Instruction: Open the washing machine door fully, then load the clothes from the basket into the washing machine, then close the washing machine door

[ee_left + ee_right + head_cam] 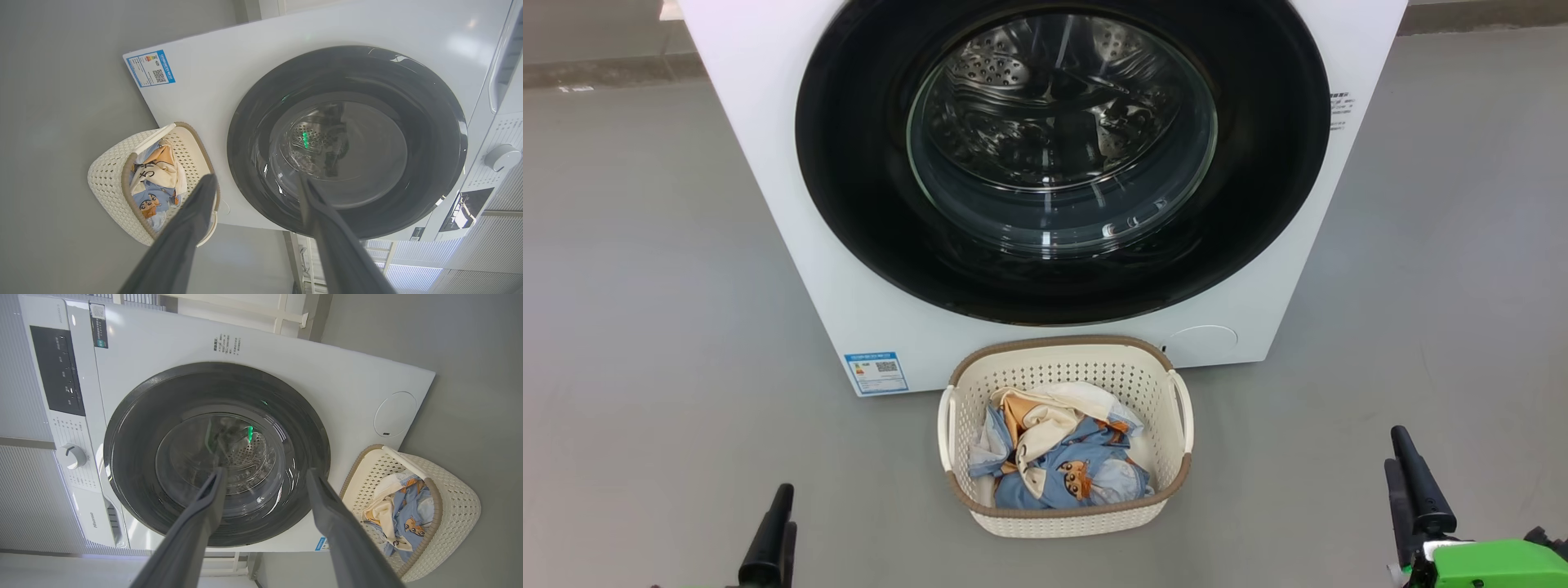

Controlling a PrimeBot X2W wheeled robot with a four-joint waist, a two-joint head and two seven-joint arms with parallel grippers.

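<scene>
Facing the washing machine door (1062, 155), shut flush against the white washing machine (768, 180) across the upper middle of the head view, with no step of the task yet done. Sitting on the floor (645, 327) just in front of it, at lower centre: the basket (1066, 523), holding the clothes (1058, 461) in a crumpled heap. Hanging wide and empty at the bottom corners of that view: left end effector (256, 179) and right end effector (266, 473), both well apart from door and basket. Risking, by judgement, a swinging door catching the basket standing so near below it. Risking too a slip off the glossy black rim, with any handle hard to make out. Cut off at the top edge of the head view: the door's upper rim. Impossible to tell the hinge side. Buried under the top pieces: the lower clothes.
</scene>
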